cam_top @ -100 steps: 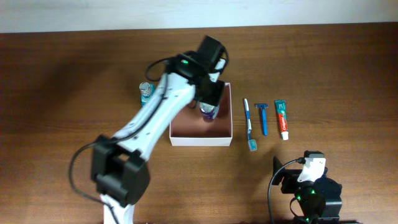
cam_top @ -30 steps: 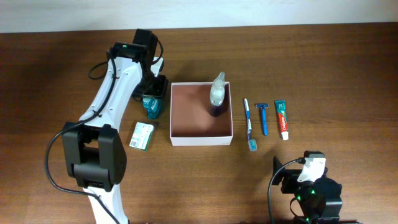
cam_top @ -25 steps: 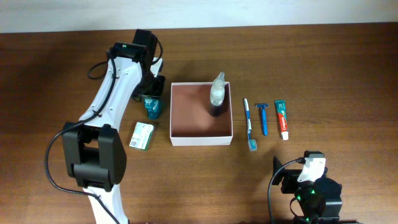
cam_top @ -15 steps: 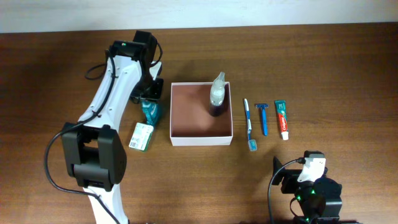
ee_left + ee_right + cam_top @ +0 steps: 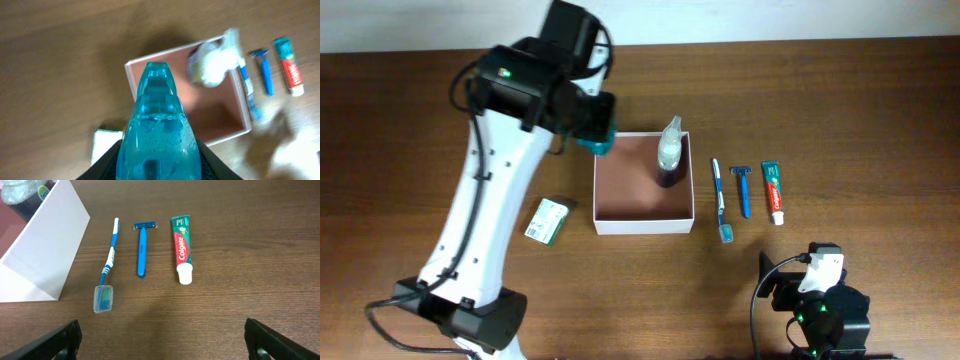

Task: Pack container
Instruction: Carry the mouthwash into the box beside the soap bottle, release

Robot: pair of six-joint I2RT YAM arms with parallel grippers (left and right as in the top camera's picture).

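Note:
The container (image 5: 642, 221), a square shallow box with white walls and a reddish-brown inside, sits mid-table; it also shows in the left wrist view (image 5: 235, 112) and the right wrist view (image 5: 45, 255). A spray bottle (image 5: 669, 150) stands in its far right corner. My left gripper (image 5: 599, 139) is shut on a teal bottle (image 5: 157, 130) and holds it raised above the container's far left corner. A blue toothbrush (image 5: 721, 200), blue razor (image 5: 743, 190) and toothpaste tube (image 5: 775, 191) lie right of the container. My right gripper (image 5: 160, 345) is open and empty near the front edge.
A small green-white packet (image 5: 549, 219) lies on the table left of the container. The left arm reaches from the front left up over the table's far left part.
My left gripper closed on the teal bottle left of the container, lifted it off the table and carried it right, towards the container's far left corner. The right arm has not moved.

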